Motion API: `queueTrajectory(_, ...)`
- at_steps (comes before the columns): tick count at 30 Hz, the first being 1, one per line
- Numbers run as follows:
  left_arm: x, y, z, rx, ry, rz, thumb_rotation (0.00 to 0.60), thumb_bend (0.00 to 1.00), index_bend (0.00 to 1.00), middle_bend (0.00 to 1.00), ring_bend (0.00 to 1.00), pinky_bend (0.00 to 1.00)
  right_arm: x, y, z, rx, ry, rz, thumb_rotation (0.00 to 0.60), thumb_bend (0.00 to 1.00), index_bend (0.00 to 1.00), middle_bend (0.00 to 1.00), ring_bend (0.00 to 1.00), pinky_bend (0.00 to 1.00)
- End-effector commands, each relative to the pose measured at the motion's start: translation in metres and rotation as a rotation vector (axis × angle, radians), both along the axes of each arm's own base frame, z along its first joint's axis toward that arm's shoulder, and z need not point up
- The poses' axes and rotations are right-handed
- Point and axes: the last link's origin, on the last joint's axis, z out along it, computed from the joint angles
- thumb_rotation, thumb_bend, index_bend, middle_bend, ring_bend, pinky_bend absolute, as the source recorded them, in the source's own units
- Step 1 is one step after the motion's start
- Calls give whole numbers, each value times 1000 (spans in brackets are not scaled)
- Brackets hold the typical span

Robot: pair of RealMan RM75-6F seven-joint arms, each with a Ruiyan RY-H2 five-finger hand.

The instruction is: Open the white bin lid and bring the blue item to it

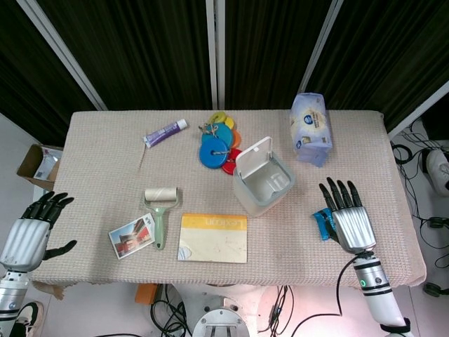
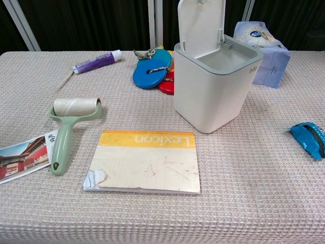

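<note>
The white bin (image 1: 265, 188) (image 2: 213, 91) stands mid-table with its lid (image 1: 252, 155) (image 2: 201, 25) flipped up at the back, inside empty as far as shown. The blue item (image 1: 323, 223) (image 2: 308, 139), a small crumpled blue packet, lies on the cloth to the bin's right. My right hand (image 1: 348, 219) hovers flat with fingers spread, just right of the packet and partly over it, holding nothing; the chest view does not show it. My left hand (image 1: 31, 234) hangs open off the table's front left corner.
A yellow notepad (image 1: 213, 237) lies in front of the bin, a green lint roller (image 1: 160, 210) and a postcard (image 1: 131, 236) to its left. Coloured discs (image 1: 217, 146), a purple tube (image 1: 165, 132) and a tissue pack (image 1: 311, 128) sit along the back.
</note>
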Motion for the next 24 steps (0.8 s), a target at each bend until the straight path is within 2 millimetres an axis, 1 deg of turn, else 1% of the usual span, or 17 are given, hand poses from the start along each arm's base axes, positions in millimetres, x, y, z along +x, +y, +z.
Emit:
queueTrajectory(1, 0, 0, 0, 0, 2, 0, 600, 28, 183, 138, 85, 226, -25, 9, -6, 112, 73, -143, 600, 226, 0, 0, 0, 0)
queueTrajectory(11, -1, 0, 1, 4, 1, 5, 600, 28, 183, 138, 85, 226, -41, -3, -35, 238, 165, -253, 600, 228, 0, 0, 0, 0)
queueTrajectory(14, -2, 0, 2, 7, -2, 7, 600, 28, 183, 138, 85, 225, -46, -6, -44, 260, 195, -271, 600, 229, 0, 0, 0, 0)
queueTrajectory(17, -2, 0, 4, 14, -5, 8, 600, 28, 183, 138, 85, 226, -49, -11, -53, 264, 189, -281, 600, 222, 0, 1, 0, 7)
queueTrajectory(23, -4, 0, 4, 10, -6, 14, 600, 28, 183, 138, 85, 226, -52, -20, -62, 244, 161, -265, 600, 206, 0, 47, 0, 96)
queueTrajectory(24, -4, 1, 3, 8, -6, 15, 600, 28, 183, 138, 85, 226, -52, -21, -62, 239, 157, -258, 600, 206, 0, 66, 1, 129)
